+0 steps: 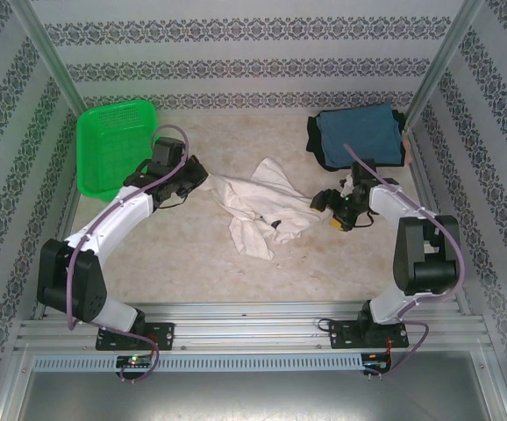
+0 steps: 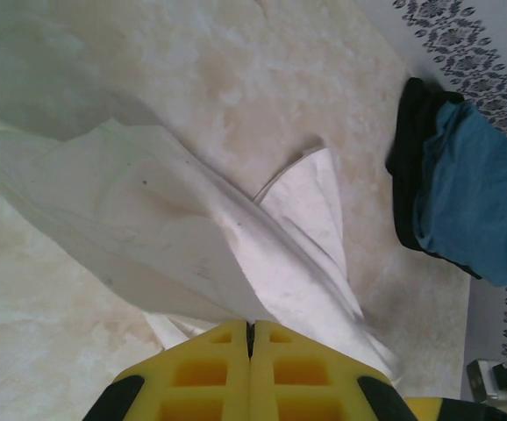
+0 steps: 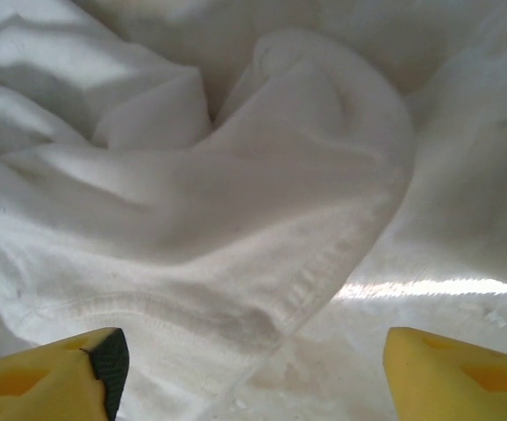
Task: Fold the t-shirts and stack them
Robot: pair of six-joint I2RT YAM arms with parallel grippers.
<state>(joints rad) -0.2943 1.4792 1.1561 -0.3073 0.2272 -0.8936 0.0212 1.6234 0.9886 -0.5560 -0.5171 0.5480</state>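
White t-shirt (image 1: 255,207) clamped in left gripper (image 2: 249,331); wrist view shows right gripper (image 3: 253,361) spread.

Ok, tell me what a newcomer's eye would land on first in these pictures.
The crumpled white t-shirt sprawled mid-table, stretched toward the left gripper, which is shut on one edge, while the right gripper hangs open over its folds. Next, the bright green basket at the far left and the teal-blue shirt lying on a black shirt at the far right.
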